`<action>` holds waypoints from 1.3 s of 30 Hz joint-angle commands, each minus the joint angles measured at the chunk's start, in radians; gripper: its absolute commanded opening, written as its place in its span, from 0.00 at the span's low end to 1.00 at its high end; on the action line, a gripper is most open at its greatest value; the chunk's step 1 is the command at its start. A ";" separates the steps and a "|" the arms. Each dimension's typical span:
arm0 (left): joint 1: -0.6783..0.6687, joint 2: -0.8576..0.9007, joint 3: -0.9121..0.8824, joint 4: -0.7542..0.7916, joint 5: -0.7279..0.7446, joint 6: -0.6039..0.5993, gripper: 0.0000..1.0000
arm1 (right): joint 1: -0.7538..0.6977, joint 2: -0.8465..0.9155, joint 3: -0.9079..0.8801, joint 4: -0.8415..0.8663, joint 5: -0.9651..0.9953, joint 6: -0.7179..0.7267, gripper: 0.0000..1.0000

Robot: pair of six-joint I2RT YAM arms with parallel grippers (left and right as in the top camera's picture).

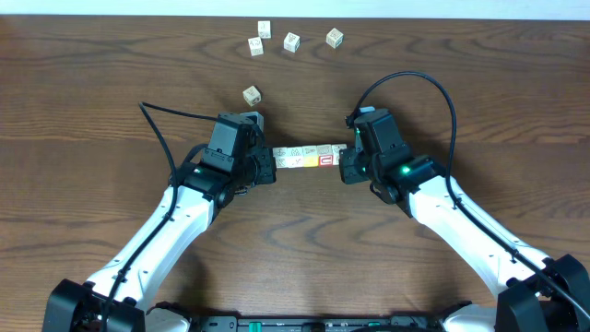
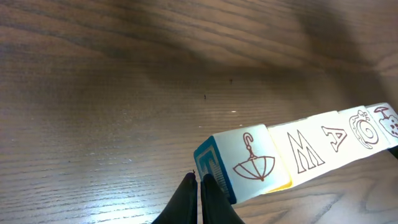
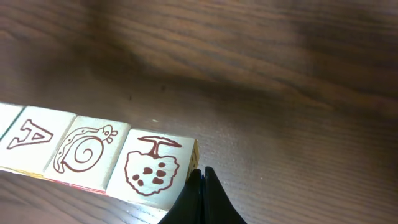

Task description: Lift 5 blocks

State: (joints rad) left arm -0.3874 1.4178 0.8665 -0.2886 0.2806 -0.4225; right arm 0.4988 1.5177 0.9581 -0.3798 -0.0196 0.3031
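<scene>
As the blocks (image 1: 309, 157) made one row running side to side over the desk (image 1: 92, 74), the left claw (image 2: 200, 186), shut tight, pressed one end and the right claw (image 3: 200, 180), shut too, pressed the other.

block row (image 1: 309, 157) barring the middle, loose cube (image 1: 252, 94) just beyond

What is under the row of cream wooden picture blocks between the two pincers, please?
Only dark brown wooden table shows around the cream block row; the patch directly beneath is hidden.

Blk row (image 3: 87, 149) clipped by edge.
</scene>
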 commanded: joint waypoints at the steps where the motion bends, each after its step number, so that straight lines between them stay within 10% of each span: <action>1: -0.071 0.001 0.087 0.043 0.228 -0.017 0.07 | 0.105 0.007 0.010 0.029 -0.303 -0.004 0.01; 39: -0.097 0.052 0.087 0.043 0.228 -0.036 0.07 | 0.105 0.008 0.010 0.033 -0.326 0.042 0.01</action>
State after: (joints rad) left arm -0.4080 1.4662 0.8665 -0.2878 0.2722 -0.4519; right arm 0.4988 1.5181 0.9581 -0.3798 -0.0002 0.3222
